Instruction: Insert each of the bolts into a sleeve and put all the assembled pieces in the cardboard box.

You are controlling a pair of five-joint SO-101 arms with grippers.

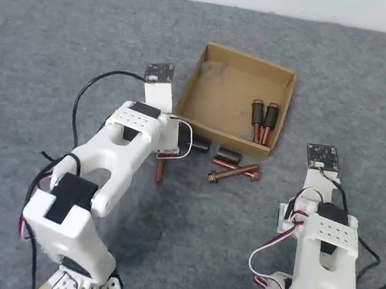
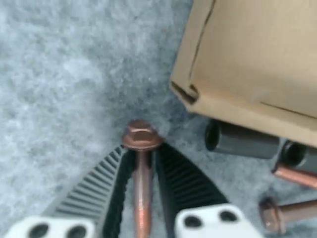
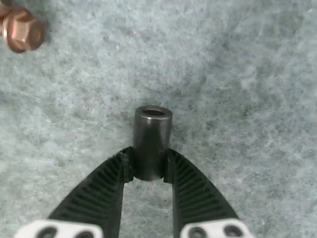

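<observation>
while left jaws clamp bolt [image 2: 142, 168] beside cardboard box [image 2: 233, 106] corner, right jaws clamp sleeve [image 3: 152, 141] over open carpet [image 3: 247, 74].

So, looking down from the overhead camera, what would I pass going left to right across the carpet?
Held bolt → first loose sleeve → second loose sleeve → one assembled piece → another assembled piece, both inside the cardboard box → right arm.
</observation>
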